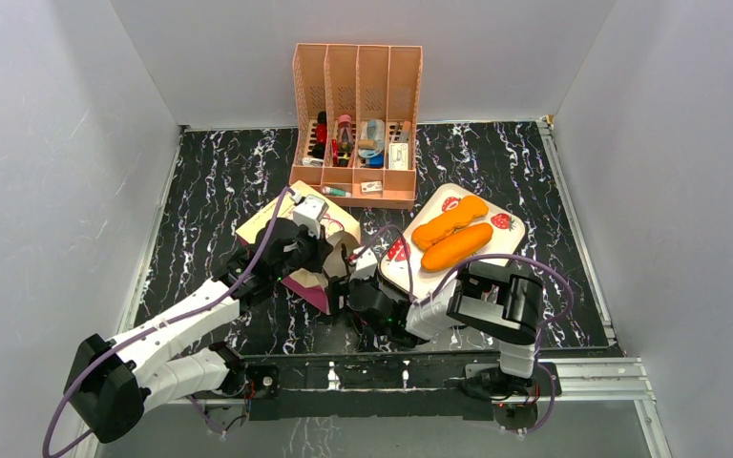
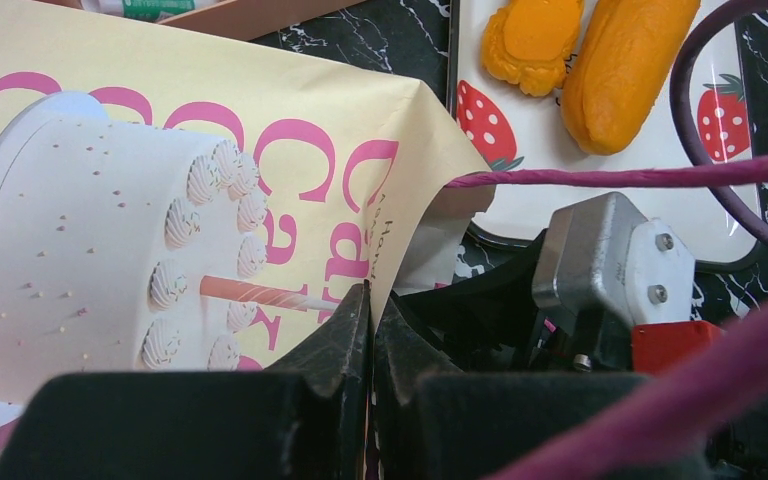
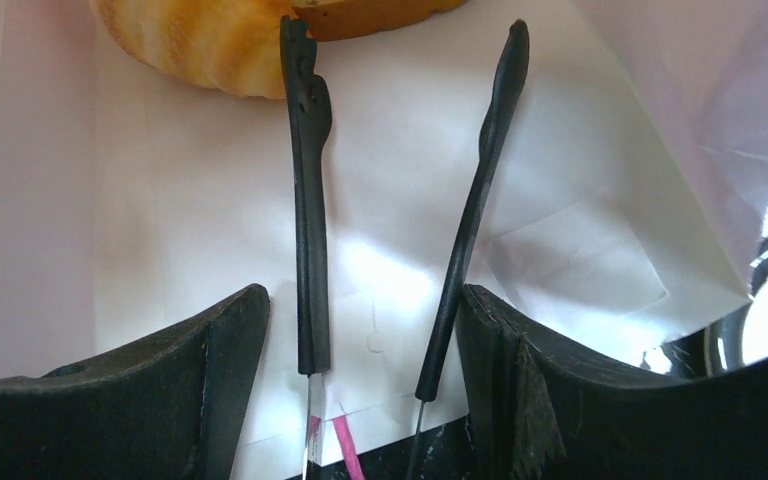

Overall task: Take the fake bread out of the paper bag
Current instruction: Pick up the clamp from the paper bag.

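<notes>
The cream paper bag (image 1: 272, 227) lies on its side on the table, its cake print filling the left wrist view (image 2: 290, 110). My left gripper (image 1: 313, 250) is shut on the bag's upper mouth edge (image 2: 370, 300) and holds it up. My right gripper (image 1: 355, 279) is at the bag's mouth and is part open around black-tipped tongs (image 3: 305, 200), whose arms stand apart inside the white bag interior (image 3: 160, 230). The tong tips are next to a ridged croissant (image 3: 200, 45), with another orange piece (image 3: 370, 12) behind it. Two orange loaves (image 1: 450, 234) lie on the strawberry tray (image 1: 506, 239).
The peach slotted file organiser (image 1: 355, 124) with small items stands at the back centre. The tray's edge (image 2: 480, 230) is close to the right of the bag's mouth. A pink cord handle (image 2: 600, 178) is stretched across the left wrist view. Grey walls enclose the table.
</notes>
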Motion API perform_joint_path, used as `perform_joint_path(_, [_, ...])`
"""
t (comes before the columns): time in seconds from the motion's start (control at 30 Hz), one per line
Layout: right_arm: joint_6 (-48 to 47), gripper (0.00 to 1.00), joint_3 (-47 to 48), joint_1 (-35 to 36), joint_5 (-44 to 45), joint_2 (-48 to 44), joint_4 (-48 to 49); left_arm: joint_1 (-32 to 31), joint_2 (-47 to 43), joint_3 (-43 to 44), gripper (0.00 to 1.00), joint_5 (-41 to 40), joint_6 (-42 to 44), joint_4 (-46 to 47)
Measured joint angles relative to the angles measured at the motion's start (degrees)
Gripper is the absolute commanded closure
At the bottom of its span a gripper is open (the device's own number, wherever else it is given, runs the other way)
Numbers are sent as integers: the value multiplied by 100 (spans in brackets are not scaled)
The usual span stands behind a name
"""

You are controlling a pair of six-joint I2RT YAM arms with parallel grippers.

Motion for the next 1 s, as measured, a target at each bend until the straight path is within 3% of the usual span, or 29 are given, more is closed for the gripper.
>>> perform_joint_path(0.33, [-7,37,-286,308,789,284,892,-17,-2,-31,100,2,-46,98])
perform_joint_path(0.47, [0,48,-348,411,1054,356,1045,-17,-2,-31,100,-2,-85,131])
perform_joint_path(0.57, [9,69,-404,479,1290,461,1239,-28,-2,-31,100,-17,-122,131])
perform_joint_path(0.83, [142,76,-503,557,1521,684,1759,-28,-15,-31,100,-66,-192,136])
perform_joint_path(1.0, [177,80,-962,538,1091,59,1381,-28,-87,-31,100,-116,-192,129])
